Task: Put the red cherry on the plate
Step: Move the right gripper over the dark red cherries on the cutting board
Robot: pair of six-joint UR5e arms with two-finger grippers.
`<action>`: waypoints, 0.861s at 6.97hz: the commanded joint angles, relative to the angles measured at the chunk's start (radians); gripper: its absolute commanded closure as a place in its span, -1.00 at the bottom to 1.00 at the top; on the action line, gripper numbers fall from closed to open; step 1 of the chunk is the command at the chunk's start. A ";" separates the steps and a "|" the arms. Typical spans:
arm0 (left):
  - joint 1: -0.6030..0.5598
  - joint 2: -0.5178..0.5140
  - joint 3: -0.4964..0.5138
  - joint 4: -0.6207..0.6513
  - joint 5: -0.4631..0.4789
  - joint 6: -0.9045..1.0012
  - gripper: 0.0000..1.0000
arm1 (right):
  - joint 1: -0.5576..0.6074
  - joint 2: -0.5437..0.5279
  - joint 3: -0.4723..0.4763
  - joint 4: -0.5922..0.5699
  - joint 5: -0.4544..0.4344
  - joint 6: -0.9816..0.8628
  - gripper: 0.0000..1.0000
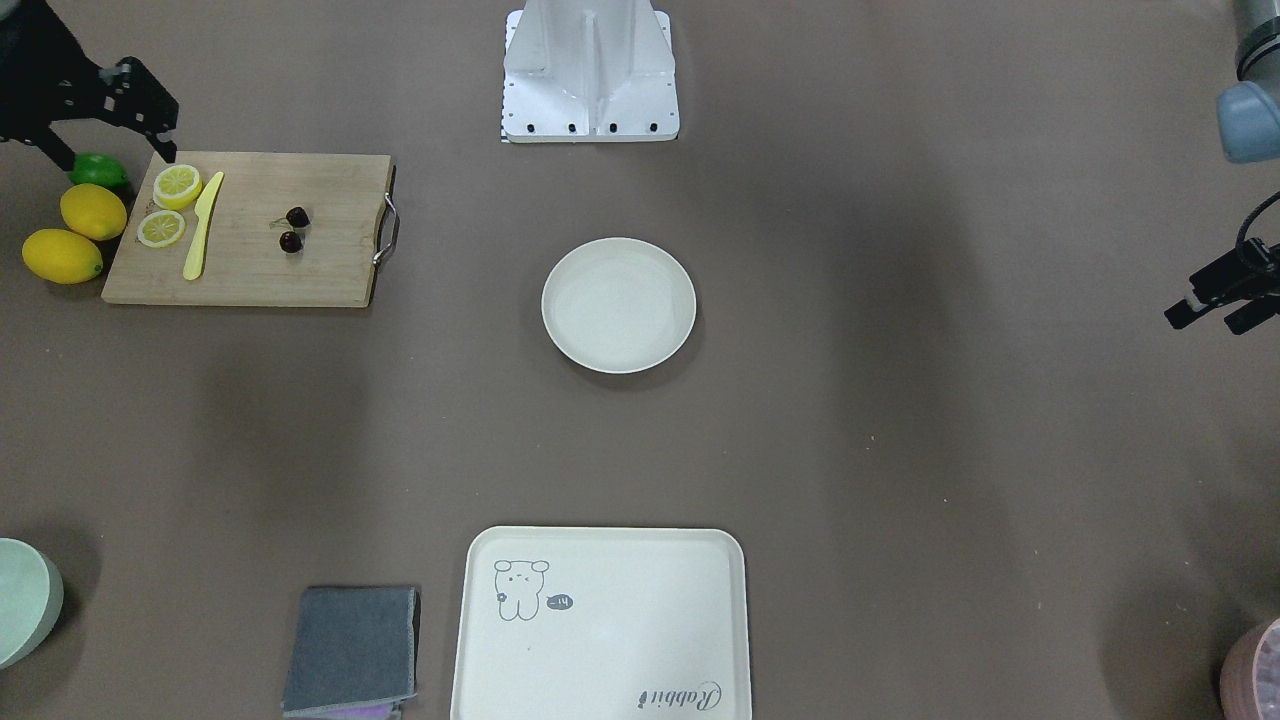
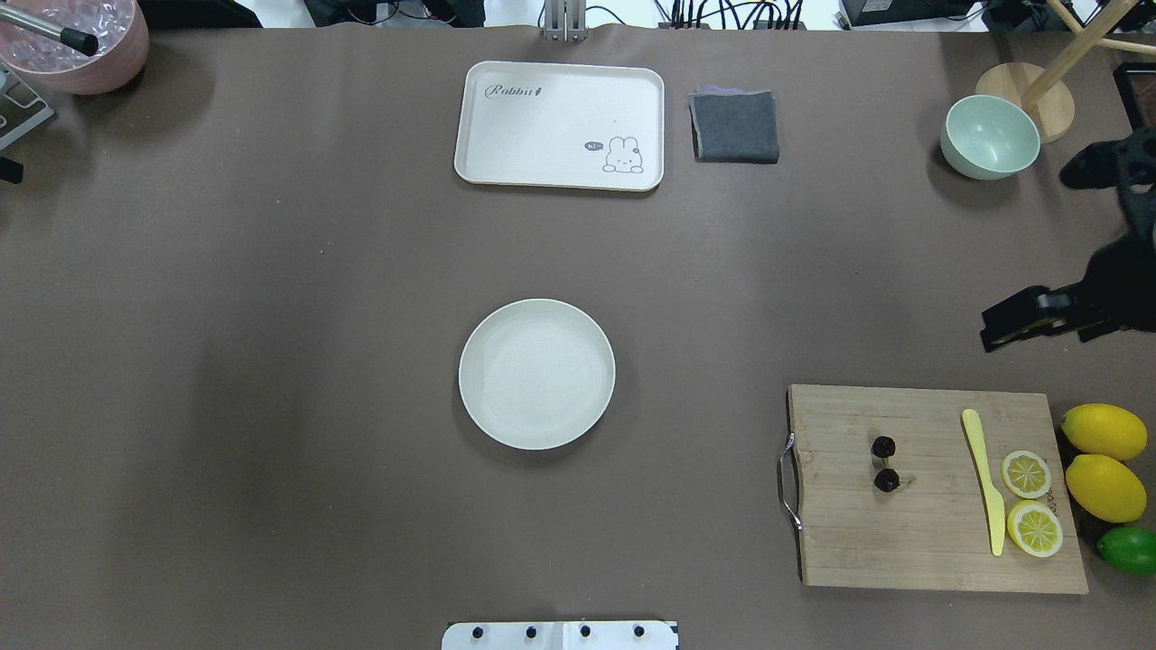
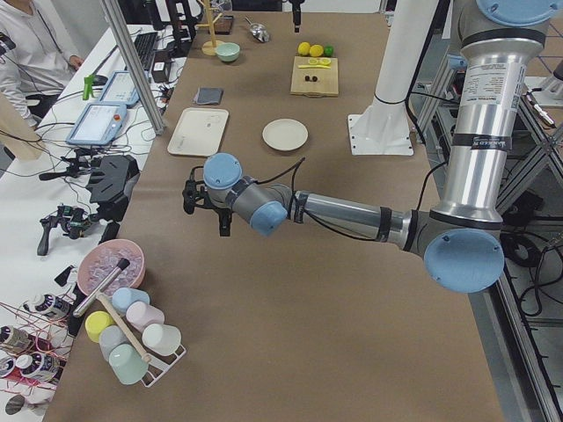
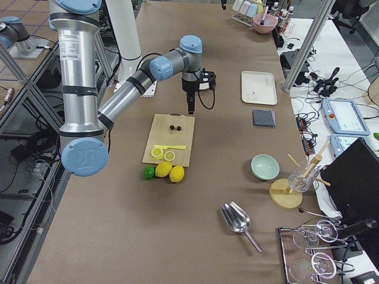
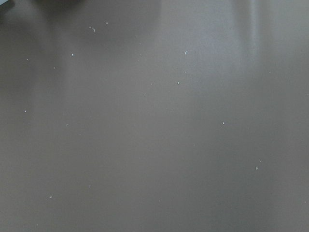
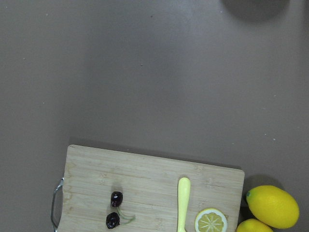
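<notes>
The red cherry (image 2: 885, 463), a dark pair joined by thin stems, lies on the wooden cutting board (image 2: 903, 533); the same cherry (image 6: 114, 210) shows low in the right wrist view. The plate (image 2: 536, 374) is round, off-white and bare, at the table's middle, well to the left of the board. My right gripper (image 1: 112, 155) hangs open high above the board's area, clear of the cherry and holding nothing. My left gripper (image 1: 1212, 318) is open at the opposite end of the table over bare brown cloth. The left wrist view shows only that cloth.
Also on the board are a yellow knife (image 2: 984, 478) and two lemon slices (image 2: 1030, 501). Two lemons (image 2: 1106, 460) and a lime (image 2: 1129, 549) lie beside it. A rabbit tray (image 2: 560, 125), grey cloth (image 2: 735, 126), green bowl (image 2: 990, 137) and pink bowl (image 2: 77, 45) line the far edge.
</notes>
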State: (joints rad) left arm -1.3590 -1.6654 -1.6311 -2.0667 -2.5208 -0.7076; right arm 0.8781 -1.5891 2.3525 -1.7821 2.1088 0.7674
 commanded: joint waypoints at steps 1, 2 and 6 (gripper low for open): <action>0.000 0.000 0.000 -0.001 0.000 -0.001 -0.95 | -0.261 -0.068 -0.042 0.205 -0.156 0.226 -0.91; 0.001 -0.007 0.002 -0.001 0.000 -0.001 -0.95 | -0.345 -0.074 -0.056 0.207 -0.226 0.284 -0.91; 0.005 -0.043 0.010 0.008 0.002 -0.003 -0.95 | -0.424 -0.153 -0.284 0.616 -0.280 0.403 -0.97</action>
State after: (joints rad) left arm -1.3548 -1.6990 -1.6229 -2.0591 -2.5189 -0.7097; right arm 0.4743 -1.7278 2.1260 -1.2614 1.8527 1.1395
